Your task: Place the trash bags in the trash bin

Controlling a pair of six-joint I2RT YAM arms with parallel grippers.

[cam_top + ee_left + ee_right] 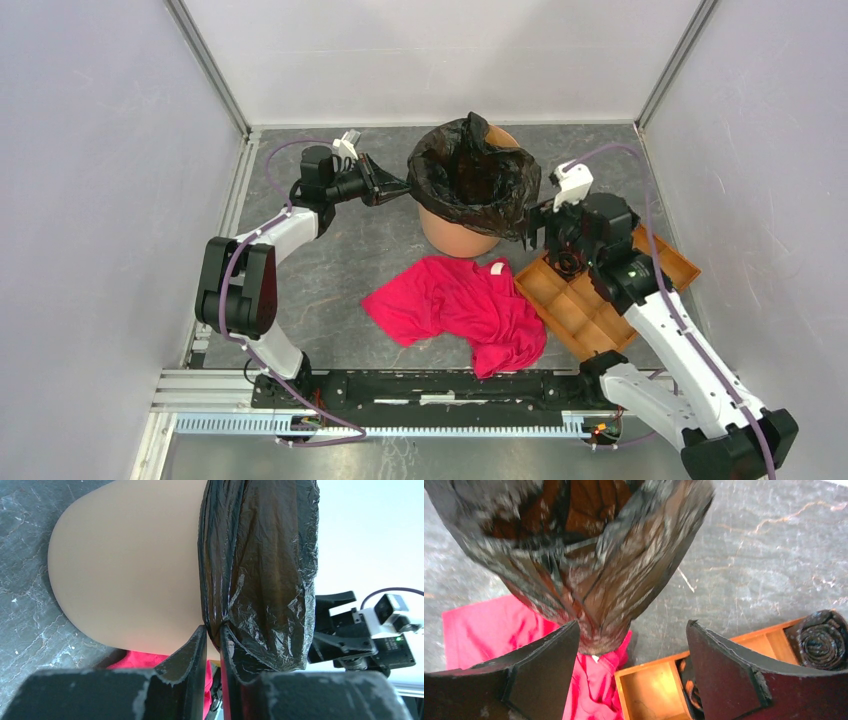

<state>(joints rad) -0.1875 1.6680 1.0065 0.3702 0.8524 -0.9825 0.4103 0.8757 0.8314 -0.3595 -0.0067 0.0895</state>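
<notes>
- Closest to the arms, a red cloth [455,305] lies on the grey surface [330,250]. A brown tray [600,300] sits just beside it, with a black roll [821,640] in one of its boxes.
- The right tool [631,627] is by the bin's right side. Its two fingers are wide apart and hold nothing. The bag's edge hangs just in front of it.
- The left tool [214,630] is pinched tight on the bag's edge, against the bin's left wall.
- The trash bag [470,175] sits inside the trash bin [455,232], with its edge folded over most of the rim.
- At the far side a flap sticks up and some orange rim looks bare.
- I think the job is nearly done: the bag is being fitted around the rim. Next, the free tool should grab the flap and pull it down softly, because the bag is thin and the bin could tip.
</notes>
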